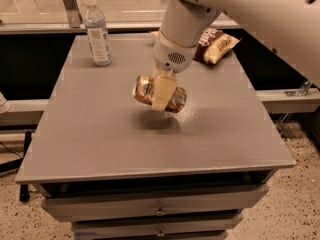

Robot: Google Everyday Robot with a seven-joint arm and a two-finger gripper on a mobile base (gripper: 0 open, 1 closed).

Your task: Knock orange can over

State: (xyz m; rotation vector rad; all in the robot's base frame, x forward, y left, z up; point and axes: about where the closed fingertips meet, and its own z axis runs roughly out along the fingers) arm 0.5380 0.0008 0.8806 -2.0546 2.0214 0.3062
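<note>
Cream two-finger gripper (161, 101) hangs over the middle of the grey table (100, 134), clamped across the small shiny copper-orange drink can (142, 90). The can is already sideways, long axis ten to four o'clock; table contact unclear.

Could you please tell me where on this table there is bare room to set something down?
The whole front strip of the grey table, between the near edge and the gripper holding the orange can, is bare, as is the patch in front of the water bottle. The back corner by the chip bag and arm is crowded.
</note>
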